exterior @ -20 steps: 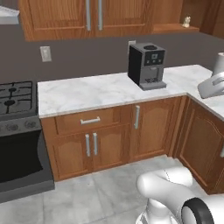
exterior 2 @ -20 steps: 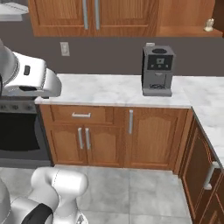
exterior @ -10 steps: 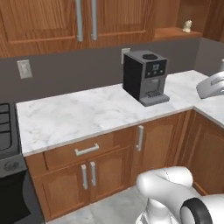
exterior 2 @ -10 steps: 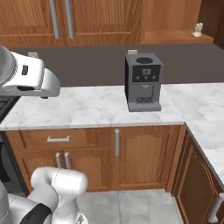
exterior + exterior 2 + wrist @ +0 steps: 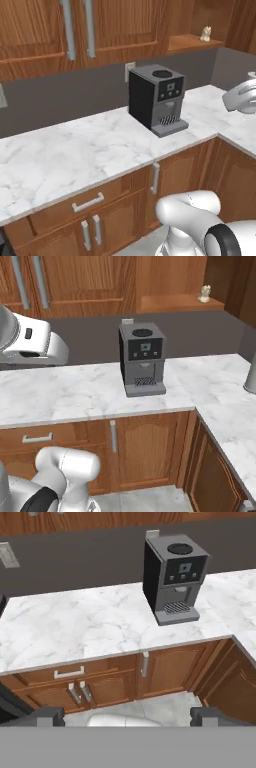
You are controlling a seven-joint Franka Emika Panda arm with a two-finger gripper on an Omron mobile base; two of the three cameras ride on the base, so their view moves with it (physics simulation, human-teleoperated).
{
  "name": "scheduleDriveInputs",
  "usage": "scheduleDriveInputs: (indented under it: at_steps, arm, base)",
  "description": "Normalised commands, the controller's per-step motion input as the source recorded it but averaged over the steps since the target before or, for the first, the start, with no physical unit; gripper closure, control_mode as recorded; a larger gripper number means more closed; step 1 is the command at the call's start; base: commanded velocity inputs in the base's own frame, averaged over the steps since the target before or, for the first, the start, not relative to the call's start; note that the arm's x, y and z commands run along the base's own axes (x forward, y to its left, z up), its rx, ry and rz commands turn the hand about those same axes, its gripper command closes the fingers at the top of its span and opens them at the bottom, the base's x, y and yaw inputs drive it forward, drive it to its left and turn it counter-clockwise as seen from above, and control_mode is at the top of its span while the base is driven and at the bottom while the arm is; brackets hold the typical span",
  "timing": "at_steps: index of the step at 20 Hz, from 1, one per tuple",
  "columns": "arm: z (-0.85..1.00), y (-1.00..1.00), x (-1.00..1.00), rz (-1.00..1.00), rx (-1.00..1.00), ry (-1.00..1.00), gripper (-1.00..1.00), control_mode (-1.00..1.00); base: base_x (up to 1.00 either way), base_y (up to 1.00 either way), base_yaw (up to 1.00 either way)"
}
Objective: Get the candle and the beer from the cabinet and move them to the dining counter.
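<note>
The cabinet [image 5: 115, 25] hangs above the marble worktop, a reddish-brown wall unit with its raised-panel doors shut and long grey bar handles [image 5: 90, 27]. In the right base view the same cabinet [image 5: 85, 281] fills the top left. The candle and the beer are hidden. The dining counter is out of view. My gripper [image 5: 127, 717] is open, its two dark fingertips [image 5: 47, 716] far apart at the bottom of the hand view, with nothing between them. It hovers well back from the worktop, facing it.
A dark grey coffee machine [image 5: 157, 97] [image 5: 141, 358] [image 5: 175, 574] stands on the marble worktop [image 5: 75, 150], which turns a corner at the right. Low wooden drawers and doors [image 5: 107, 679] sit beneath. A small pale figure [image 5: 204, 293] rests on an open shelf.
The whole picture has shifted: the base has driven closer to the worktop and to the right. The stove has slid out of view and the coffee machine looms larger. The gripper stays open.
</note>
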Motion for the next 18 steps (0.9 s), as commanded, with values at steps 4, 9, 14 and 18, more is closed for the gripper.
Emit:
scheduleDriveInputs:
  at_steps: [4,9,14,18]
  arm:
    - [0.00,0.00,0.00,0.00,0.00,0.00,-1.00,1.00]
    - [0.00,0.00,0.00,0.00,0.00,0.00,-1.00,1.00]
    - [0.00,0.00,0.00,0.00,0.00,0.00,-1.00,1.00]
    - [0.00,0.00,0.00,0.00,0.00,0.00,-1.00,1.00]
  base:
    - [0.51,-0.47,-0.22]
    - [0.77,-0.57,-0.11]
    - [0.78,-0.52,-0.01]
    - [0.49,-0.14,0.00]
